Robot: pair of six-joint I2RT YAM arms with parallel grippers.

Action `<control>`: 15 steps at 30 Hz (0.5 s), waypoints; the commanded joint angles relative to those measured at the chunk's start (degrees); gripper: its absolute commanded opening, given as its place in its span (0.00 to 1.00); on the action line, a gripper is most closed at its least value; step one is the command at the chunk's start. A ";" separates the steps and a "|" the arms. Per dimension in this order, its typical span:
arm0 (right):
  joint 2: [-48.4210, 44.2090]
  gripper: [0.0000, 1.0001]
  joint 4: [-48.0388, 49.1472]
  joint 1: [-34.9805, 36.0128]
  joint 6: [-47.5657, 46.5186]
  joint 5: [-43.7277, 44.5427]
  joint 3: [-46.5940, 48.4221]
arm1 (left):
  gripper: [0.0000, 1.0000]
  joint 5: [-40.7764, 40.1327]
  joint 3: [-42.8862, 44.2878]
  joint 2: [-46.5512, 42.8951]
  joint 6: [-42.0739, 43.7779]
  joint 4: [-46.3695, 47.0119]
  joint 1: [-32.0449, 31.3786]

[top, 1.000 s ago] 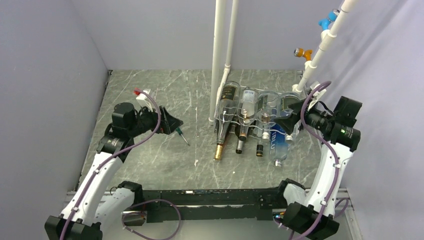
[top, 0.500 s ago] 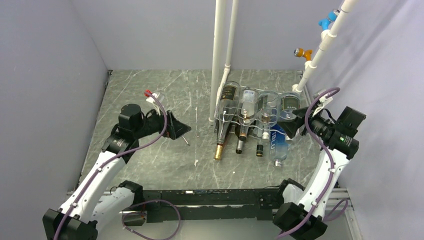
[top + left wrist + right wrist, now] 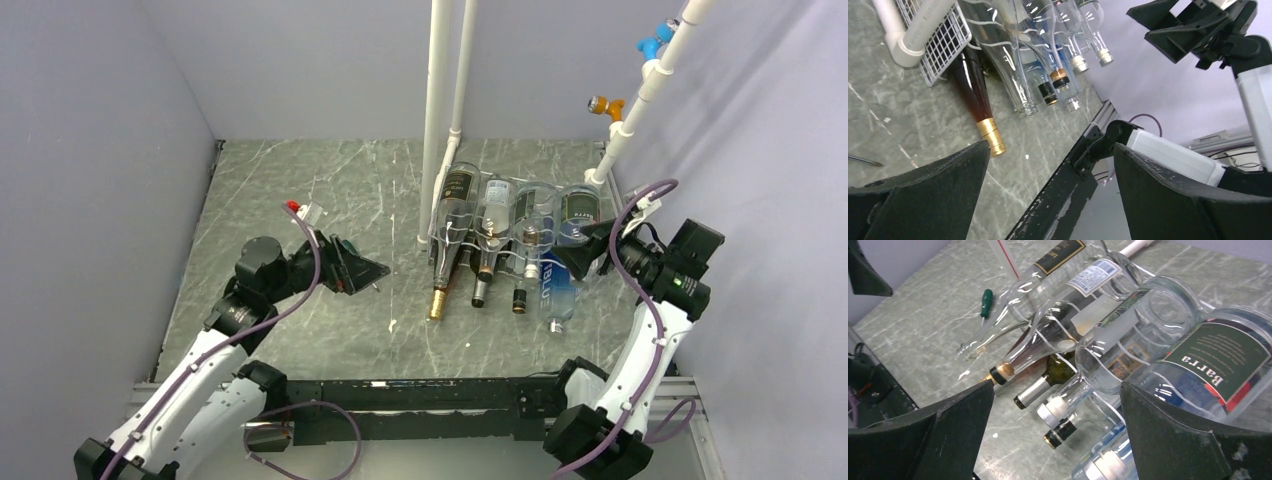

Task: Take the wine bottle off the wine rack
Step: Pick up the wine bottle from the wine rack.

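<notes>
the wine rack [image 3: 436,236] stands at the back right of the table [image 3: 300,180], against two upright white pipes [image 3: 437,100]. it carries four clear bottles on its upper tier and more below, all with necks pointing toward the arms. the dark wine bottle [image 3: 441,285] with gold foil lies low at the rack's left end, under a clear bottle with a black label [image 3: 458,190]. a slanted white pipe [image 3: 655,75] with a blue fitting [image 3: 655,42] and an orange fitting [image 3: 607,104] rises from the rack's right end.

the left end effector [image 3: 372,272] is released, grasping nothing, over the table left of the rack and apart from it. the right end effector [image 3: 583,252] is likewise spread wide and holds nothing, just beside the rightmost upper bottle [image 3: 580,208].

the right wrist view shows the green handle of a screwdriver [image 3: 986,296] lying on the table left of the rack. from above, the left end effector covers most of it. the left wrist view shows the rack's grid side and the right arm beyond the bottle necks.

the rightmost upper bottle's dark label reads "barra". a blue bottle [image 3: 557,285] in the lower tier shows the letters "blu".
</notes>
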 commanded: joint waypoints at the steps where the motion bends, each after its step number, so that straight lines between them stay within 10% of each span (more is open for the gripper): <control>1: 0.71 1.00 1.38 -0.27 -2.71 -6.69 -1.48 | 0.99 -6.47 2.64 -0.80 -3.76 -0.95 -4.50; 15: 6.71 1.00 -1.96 -0.98 -2.85 -5.21 1.43 | 0.99 -46.21 23.11 13.58 2.32 -23.85 -27.15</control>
